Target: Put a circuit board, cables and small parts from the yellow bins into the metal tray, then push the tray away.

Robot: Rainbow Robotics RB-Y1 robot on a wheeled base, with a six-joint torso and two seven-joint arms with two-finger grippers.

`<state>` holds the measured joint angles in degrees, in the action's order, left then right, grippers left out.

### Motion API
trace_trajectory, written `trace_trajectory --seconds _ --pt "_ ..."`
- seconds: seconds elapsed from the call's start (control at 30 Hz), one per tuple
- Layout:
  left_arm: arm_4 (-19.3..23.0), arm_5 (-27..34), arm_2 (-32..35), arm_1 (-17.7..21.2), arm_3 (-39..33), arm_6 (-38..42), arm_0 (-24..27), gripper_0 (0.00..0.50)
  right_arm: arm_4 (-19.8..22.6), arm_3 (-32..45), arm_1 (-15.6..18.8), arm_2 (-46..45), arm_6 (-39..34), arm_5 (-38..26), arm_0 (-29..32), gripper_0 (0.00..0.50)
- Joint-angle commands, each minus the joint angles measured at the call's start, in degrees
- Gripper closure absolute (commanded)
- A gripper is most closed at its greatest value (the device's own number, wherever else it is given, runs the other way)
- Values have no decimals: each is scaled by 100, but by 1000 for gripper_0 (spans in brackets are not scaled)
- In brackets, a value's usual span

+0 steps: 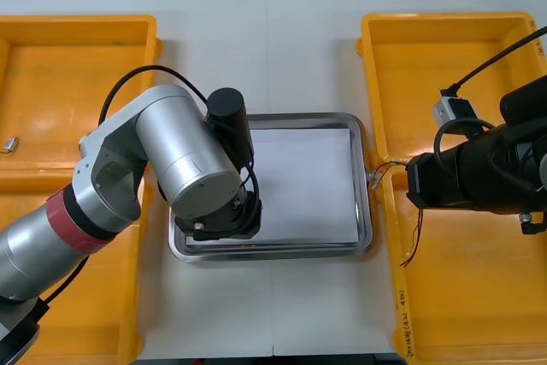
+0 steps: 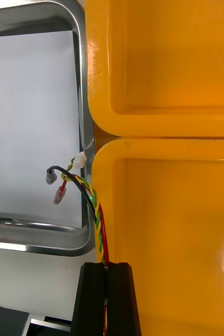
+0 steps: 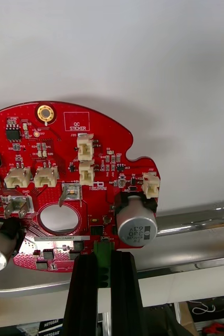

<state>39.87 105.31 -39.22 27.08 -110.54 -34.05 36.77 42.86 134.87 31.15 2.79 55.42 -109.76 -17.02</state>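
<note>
Two yellow bins stand on the left of the table, the far left bin (image 1: 77,83) and the near left bin (image 1: 107,297). One small metal part (image 1: 10,144) lies at the left edge of the far one.

The left arm reaches in from the near left, over the near left corner of the metal tray (image 1: 363,211). The left gripper (image 3: 104,260) is clamped on a green connector (image 3: 104,245) at the rim of a round red circuit board (image 3: 64,157). The fingers (image 3: 85,283) stand apart only by the connector's width. The board hangs over the tray's white inside, and its gripped edge is above the tray's shiny near rim (image 3: 195,220). A soft shadow falls on the white beside the board. Whether the board touches the tray cannot be told.

To the right, a cable of a yellow and a green wire twisted together, with a red and a black wire alongside, crosses the tray's right rim (image 2: 83,105). Its white plug (image 2: 80,159) sits over that rim. A grey end (image 2: 51,176) and a red terminal (image 2: 59,195) lie further in, over the white inside.

The right gripper (image 2: 107,269) is closed tight on this cable, which sits between the two fingers. It is just right of the tray, near the seam between the far right bin (image 2: 164,63) and the near right bin (image 2: 174,226). In the front view a loose red wire (image 1: 414,237) trails down over the near right bin's left wall.
</note>
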Motion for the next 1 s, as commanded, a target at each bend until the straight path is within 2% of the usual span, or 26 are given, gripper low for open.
trace_trajectory --seconds 0.03,0.63,0.73,0.77,0.83,0.87,0.9,0.93,0.97,1.0 --pt "-76 -125 -165 -150 23 -436 217 500 38 48 190 64 -67 -24 -29 500" --pt "-173 -151 -279 -247 243 -498 208 488 99 48 234 64 -67 -24 -29 500" --pt "-173 -151 -279 -247 243 -506 208 387 117 48 243 64 -67 -24 -29 500" --pt "-173 -151 -279 -247 234 -515 208 295 117 48 243 64 -58 -24 -20 500" --pt "-173 -142 -279 -247 234 -515 208 180 126 48 243 64 -67 -24 -20 500" --pt "-182 -142 -279 -247 243 -515 208 150 134 48 243 64 -67 -24 -29 500" --pt "-182 -142 -279 -247 234 -515 208 84 134 48 243 64 -58 -24 -29 500" --pt "-182 -142 -279 -247 234 -515 208 39 134 48 251 64 -67 -24 -29 500" --pt "-182 -142 -279 -247 234 -515 208 9 134 48 243 64 -58 -24 -29 500" --pt "-191 -134 -279 -247 225 -515 208 0 134 48 243 64 -58 -24 -29 500"
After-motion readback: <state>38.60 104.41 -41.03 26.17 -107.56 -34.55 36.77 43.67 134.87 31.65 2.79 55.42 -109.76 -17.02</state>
